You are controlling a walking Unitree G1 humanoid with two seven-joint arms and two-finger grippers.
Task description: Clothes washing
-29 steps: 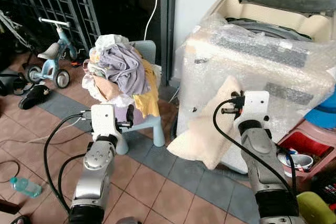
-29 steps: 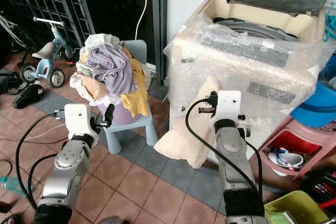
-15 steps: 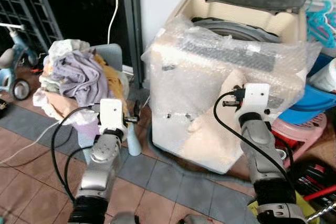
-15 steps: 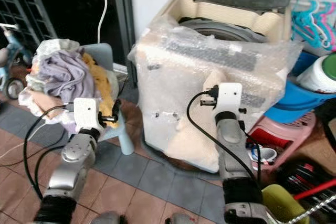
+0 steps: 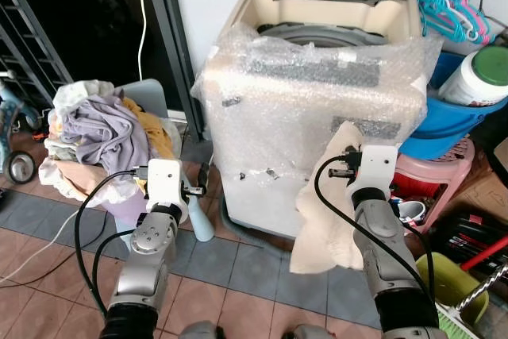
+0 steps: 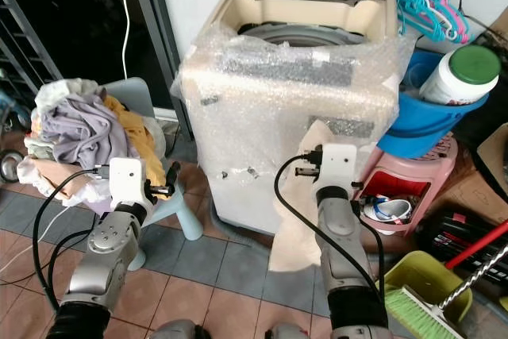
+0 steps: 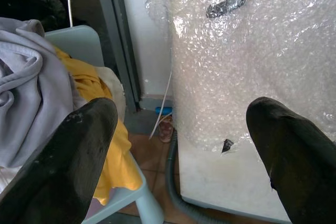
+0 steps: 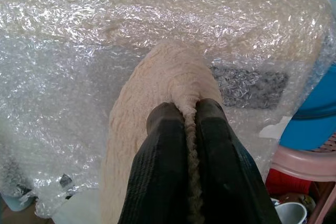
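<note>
A top-loading washing machine (image 5: pixel 317 109) wrapped in bubble wrap stands ahead with its lid up. My right gripper (image 8: pixel 184 119) is shut on a cream fleece cloth (image 5: pixel 325 212), which hangs down in front of the machine's right half. A heap of clothes (image 5: pixel 99 136), grey, yellow and white, lies on a pale blue plastic chair (image 5: pixel 155 97) to the left. My left gripper (image 7: pixel 178 145) is open and holds nothing, raised between the chair and the machine.
A grey drain hose (image 7: pixel 176 187) runs along the floor by the machine. Right of the machine stand a blue basin (image 5: pixel 448 121), a pink stool (image 5: pixel 432 176), a white jar with a green lid (image 5: pixel 476 73) and hangers (image 5: pixel 448 1). A broom (image 6: pixel 429 307) lies low right.
The camera has swung right and nearer, so the machine now sits in the middle. The cream cloth stays in my right gripper and now hangs lower before the machine. The left gripper stays open.
</note>
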